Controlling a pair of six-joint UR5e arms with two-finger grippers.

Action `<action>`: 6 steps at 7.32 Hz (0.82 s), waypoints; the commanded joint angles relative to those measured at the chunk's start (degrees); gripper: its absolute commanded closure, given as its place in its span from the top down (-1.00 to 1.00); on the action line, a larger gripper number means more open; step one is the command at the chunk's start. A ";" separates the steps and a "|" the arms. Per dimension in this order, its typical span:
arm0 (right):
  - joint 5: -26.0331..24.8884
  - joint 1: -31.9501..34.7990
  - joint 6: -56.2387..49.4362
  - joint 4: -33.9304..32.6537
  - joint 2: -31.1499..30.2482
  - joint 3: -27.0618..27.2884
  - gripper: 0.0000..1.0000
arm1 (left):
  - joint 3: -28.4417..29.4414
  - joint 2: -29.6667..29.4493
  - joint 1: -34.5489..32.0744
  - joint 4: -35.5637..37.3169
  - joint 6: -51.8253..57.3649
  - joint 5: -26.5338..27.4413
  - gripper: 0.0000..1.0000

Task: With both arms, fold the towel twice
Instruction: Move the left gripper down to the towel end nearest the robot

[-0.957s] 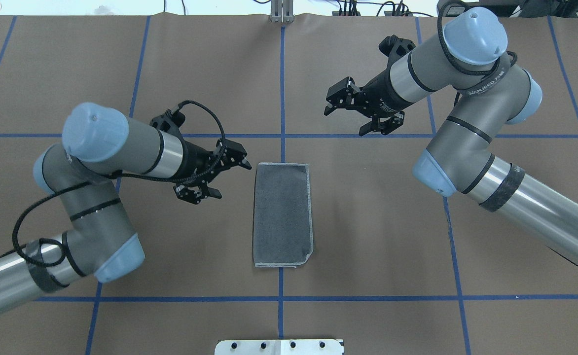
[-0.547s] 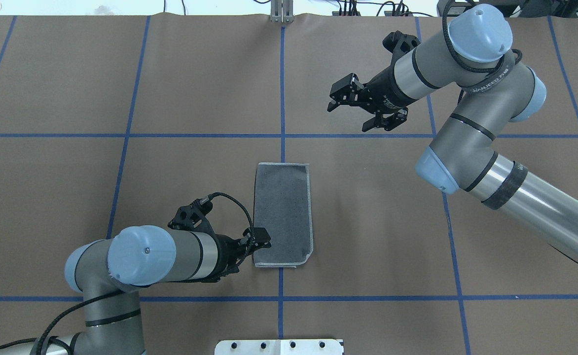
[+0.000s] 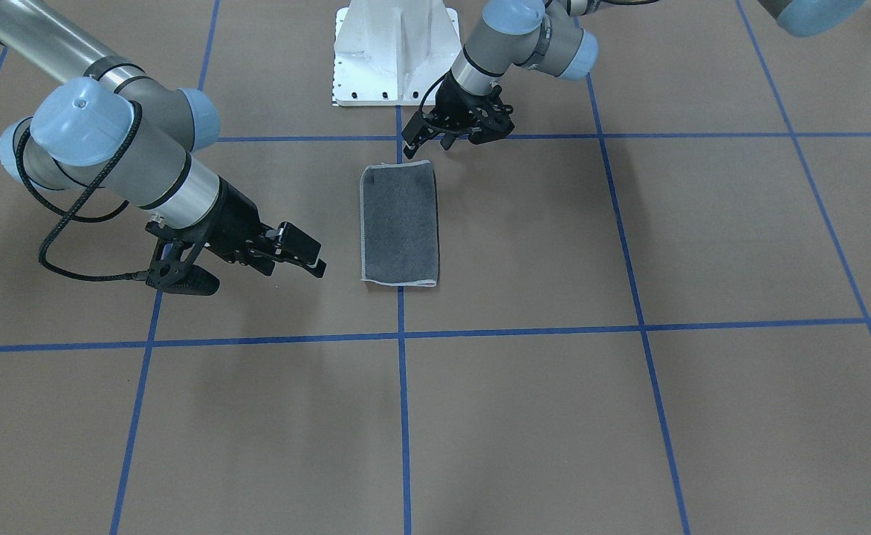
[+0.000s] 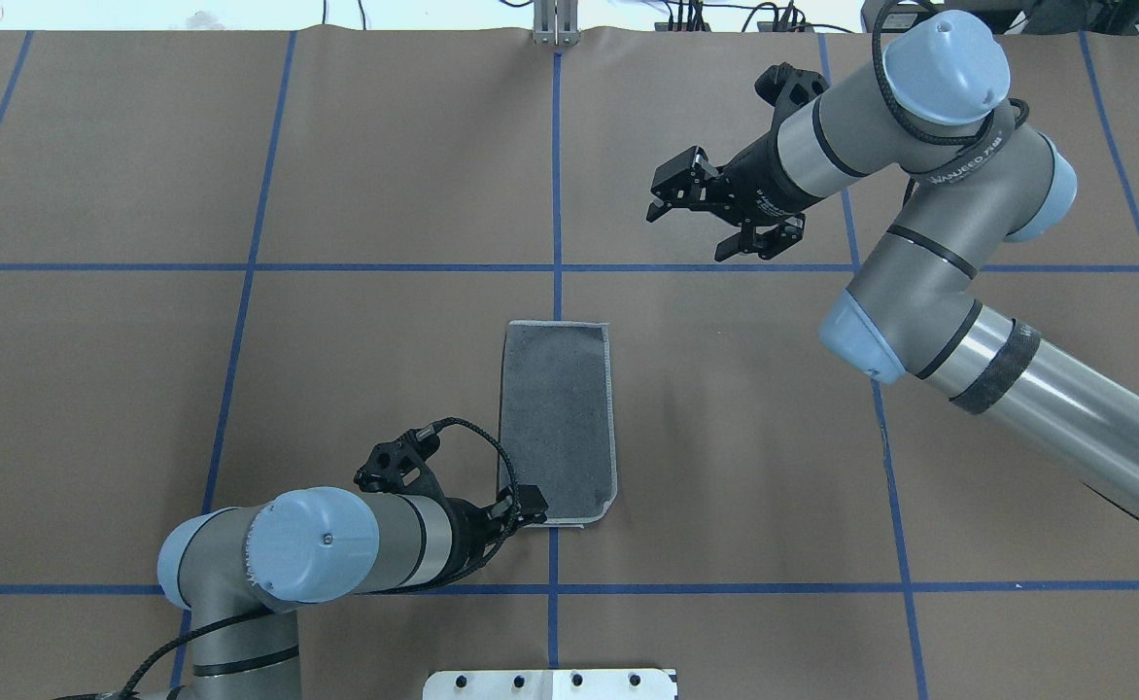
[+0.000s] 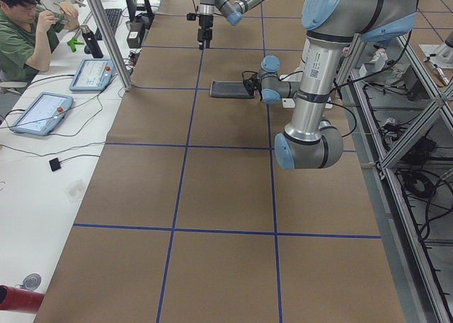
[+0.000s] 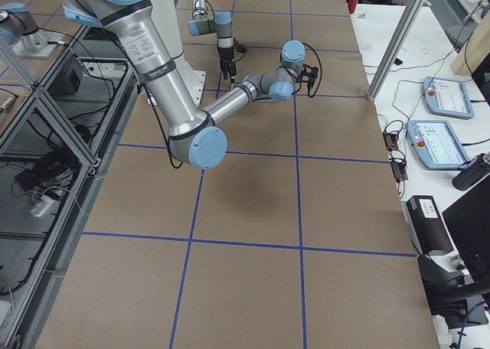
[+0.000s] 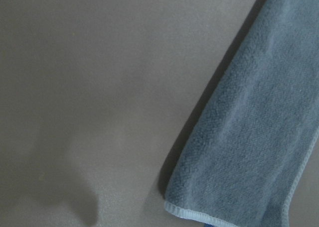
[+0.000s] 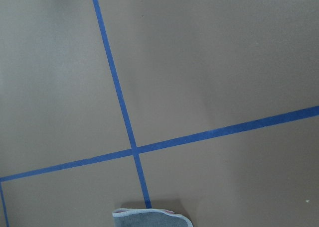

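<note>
Towel: folded into narrow strip, dark grey face up, pale border at edges. Lies flat near middle of worktop, astride central blue tape line, long sides running from robot-side edge toward far edge.

Left end effector: fingers apart, low over towel's corner nearest robot, on robot's left. Contact with cloth: cannot tell.

Right end effector: fingers spread wide, holding nothing, raised over far right part of worktop, well apart from towel.
</note>
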 commanded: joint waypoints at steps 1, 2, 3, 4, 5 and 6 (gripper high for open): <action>0.00 0.08 0.00 -0.03 0.02 0.00 1.00 | 1.17 -0.61 0.11 -0.10 0.45 0.23 0.67; 0.00 0.08 0.00 -0.03 0.02 0.00 1.00 | 1.17 -0.61 0.03 -0.10 0.45 0.23 0.56; 0.00 0.08 0.00 -0.03 0.02 -0.09 1.00 | 1.08 -0.61 -0.06 -0.10 0.45 0.23 0.44; 0.00 0.08 0.00 -0.03 0.02 -0.09 1.00 | 0.82 -0.79 -0.50 -0.10 0.54 0.23 0.42; 0.00 0.08 -0.09 -0.03 -0.06 -0.18 1.00 | 0.90 -1.05 -1.11 -0.10 0.63 0.15 0.37; 0.00 0.08 -0.09 -0.03 -0.06 -0.35 1.00 | 0.82 -1.14 -1.55 -0.10 0.63 0.06 0.30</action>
